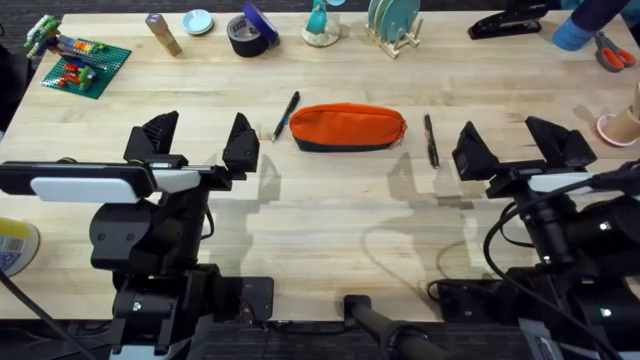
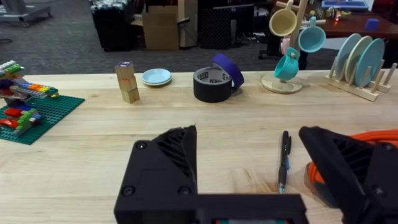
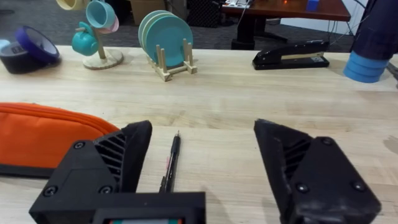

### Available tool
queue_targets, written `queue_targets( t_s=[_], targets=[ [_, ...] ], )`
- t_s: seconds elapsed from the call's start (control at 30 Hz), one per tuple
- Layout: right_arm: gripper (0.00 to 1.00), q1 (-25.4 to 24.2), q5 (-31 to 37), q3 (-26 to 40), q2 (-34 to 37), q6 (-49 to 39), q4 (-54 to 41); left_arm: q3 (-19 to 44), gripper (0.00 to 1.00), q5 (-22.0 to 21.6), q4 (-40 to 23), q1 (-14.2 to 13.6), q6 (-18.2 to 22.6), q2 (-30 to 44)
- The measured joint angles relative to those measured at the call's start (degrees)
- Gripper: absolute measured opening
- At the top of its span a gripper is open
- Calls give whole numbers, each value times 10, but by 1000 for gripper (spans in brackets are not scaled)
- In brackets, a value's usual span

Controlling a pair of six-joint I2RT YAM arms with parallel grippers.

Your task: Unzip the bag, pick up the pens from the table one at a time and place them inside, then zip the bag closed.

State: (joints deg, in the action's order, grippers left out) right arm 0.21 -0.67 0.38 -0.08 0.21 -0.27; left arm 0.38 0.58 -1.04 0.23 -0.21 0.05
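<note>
Near the middle of the table (image 1: pixel 330 215), the orange bag (image 1: pixel 348 127) is lying zipped between two pens (image 1: pixel 286 115) (image 1: pixel 431 139), while the left gripper (image 1: pixel 199 140) and right gripper (image 1: pixel 512 143) are hovering with jaws spread wide, holding nothing.

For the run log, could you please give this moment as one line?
bag zipped, flat on table | pens flank it, untouched | left tool open | right tool open
</note>
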Motion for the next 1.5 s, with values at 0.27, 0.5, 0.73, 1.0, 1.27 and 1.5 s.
queue_targets(
  t_s=[0.27,0.5,0.73,1.0,1.27,1.5],
  targets=[
    [996,0,-2,0,0,0,-1,0,993,0,0,0,0,0],
    [996,0,-2,0,0,0,0,0,993,0,9,0,0,0],
    [996,0,-2,1,0,5,3,1,990,0,10,0,0,0],
    [996,0,-5,60,1,15,-28,55,992,0,-84,0,-3,0],
    [996,0,-6,186,47,15,-121,178,992,-4,-177,0,-3,37],
    [996,0,-7,306,157,15,-211,286,993,-4,-256,0,-3,140]
  ],
)
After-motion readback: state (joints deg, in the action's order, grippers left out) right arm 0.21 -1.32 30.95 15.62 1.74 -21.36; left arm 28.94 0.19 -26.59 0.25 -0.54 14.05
